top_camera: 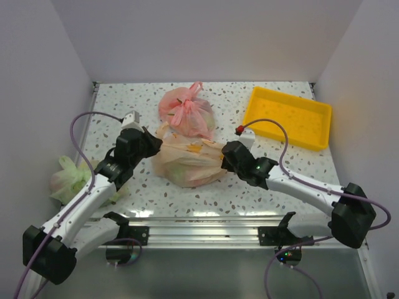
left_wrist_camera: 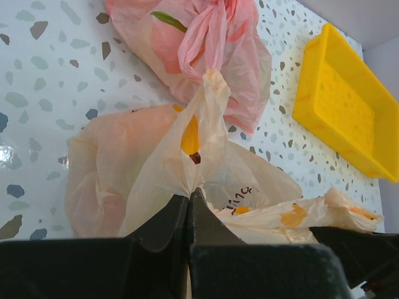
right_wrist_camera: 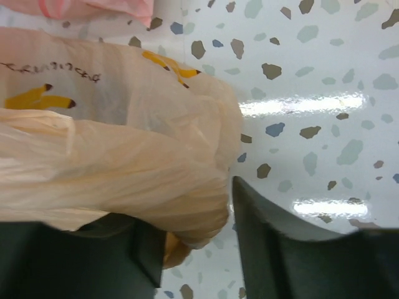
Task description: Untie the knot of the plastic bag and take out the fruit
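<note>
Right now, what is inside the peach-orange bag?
Through the plastic bag only a faint greenish patch shows, low down, and a pinkish one. Crinkled film and yellow prints hide the rest; no fruit is identifiable.

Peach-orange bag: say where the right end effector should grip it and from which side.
Take the bunched fold of film at the peach-orange bag's right end, coming in low from the right. The film gathers there into a thick roll that fits between the right end effector's fingers, and the left end effector pinches a strip at the opposite end.

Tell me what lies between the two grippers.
The peach bag, left gripper at one end, right gripper at the other; seen in the top view.
</note>
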Action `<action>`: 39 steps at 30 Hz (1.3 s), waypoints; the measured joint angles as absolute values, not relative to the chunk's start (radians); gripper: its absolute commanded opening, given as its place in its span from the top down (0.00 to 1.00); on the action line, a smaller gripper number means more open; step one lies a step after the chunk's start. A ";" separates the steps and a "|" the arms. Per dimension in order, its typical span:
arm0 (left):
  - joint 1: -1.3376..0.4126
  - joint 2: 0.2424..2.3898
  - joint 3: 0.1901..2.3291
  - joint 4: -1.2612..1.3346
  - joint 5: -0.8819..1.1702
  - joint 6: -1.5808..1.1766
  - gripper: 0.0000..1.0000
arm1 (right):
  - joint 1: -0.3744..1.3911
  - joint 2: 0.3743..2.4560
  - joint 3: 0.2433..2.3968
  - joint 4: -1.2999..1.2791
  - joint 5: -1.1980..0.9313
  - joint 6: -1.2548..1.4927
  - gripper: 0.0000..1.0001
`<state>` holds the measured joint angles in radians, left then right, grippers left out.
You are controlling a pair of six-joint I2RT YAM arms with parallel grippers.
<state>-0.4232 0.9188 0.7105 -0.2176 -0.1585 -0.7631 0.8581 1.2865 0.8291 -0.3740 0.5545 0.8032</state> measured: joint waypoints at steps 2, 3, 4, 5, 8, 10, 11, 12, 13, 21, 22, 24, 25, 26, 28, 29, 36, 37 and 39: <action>-0.424 0.968 0.742 -0.222 -0.156 -0.755 0.97 | 0.846 1.256 0.823 -0.351 0.537 0.790 0.82; -0.424 0.994 0.766 -0.226 -0.155 -0.748 0.93 | 0.843 1.245 0.823 -0.337 0.529 0.778 0.88; -0.424 1.016 0.791 -0.225 -0.149 -0.740 0.86 | 0.842 1.235 0.824 -0.322 0.521 0.767 0.93; -0.424 1.031 0.813 -0.225 -0.145 -0.734 0.67 | 0.841 1.230 0.828 -0.314 0.511 0.757 1.00; -0.417 1.039 0.863 -0.226 -0.152 -0.706 0.23 | 0.832 1.233 0.848 -0.322 0.503 0.723 1.00; -0.411 1.025 0.886 -0.227 -0.154 -0.702 0.08 | 0.828 1.244 0.869 -0.328 0.500 0.704 1.00; -0.410 1.015 0.893 -0.231 -0.154 -0.706 0.00 | 0.825 1.251 0.884 -0.328 0.496 0.695 1.00; -0.408 1.002 0.898 -0.240 -0.154 -0.709 0.00 | 0.824 1.259 0.900 -0.328 0.492 0.687 1.00; -0.408 0.988 0.900 -0.252 -0.152 -0.715 0.00 | 0.824 1.266 0.917 -0.325 0.484 0.679 1.00; -0.444 0.934 0.888 -0.339 -0.168 -0.761 0.00 | 0.852 1.285 0.976 -0.291 0.469 0.633 1.00; -0.454 0.939 0.878 -0.343 -0.175 -0.769 0.00 | 0.854 1.285 0.976 -0.289 0.467 0.627 1.00; -0.474 0.951 0.855 -0.347 -0.193 -0.786 0.00 | 0.860 1.285 0.976 -0.276 0.459 0.616 1.00; -0.480 0.961 0.845 -0.348 -0.198 -0.795 0.00 | 0.864 1.285 0.976 -0.269 0.456 0.609 1.00; -0.485 0.974 0.837 -0.347 -0.202 -0.804 0.00 | 0.865 1.285 0.976 -0.264 0.454 0.605 1.00; -0.493 1.003 0.833 -0.345 -0.214 -0.819 0.00 | 0.869 1.285 0.974 -0.252 0.453 0.597 1.00; -0.496 1.023 0.833 -0.342 -0.220 -0.827 0.00 | 0.871 1.285 0.973 -0.246 0.453 0.593 1.00; -0.520 1.108 0.831 -0.317 -0.257 -0.872 0.00 | 0.897 1.284 0.942 -0.207 0.454 0.565 1.00; -0.523 1.110 0.830 -0.317 -0.258 -0.876 0.00 | 0.897 1.284 0.939 -0.207 0.454 0.564 1.00; -0.534 1.106 0.823 -0.314 -0.259 -0.880 0.00 | 0.897 1.283 0.932 -0.200 0.455 0.563 1.00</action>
<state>-0.5343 1.1057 0.8234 -0.3141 -0.2588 -0.8799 0.8970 1.2835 0.9318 -0.2005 0.4549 0.5632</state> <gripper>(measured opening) 0.997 0.022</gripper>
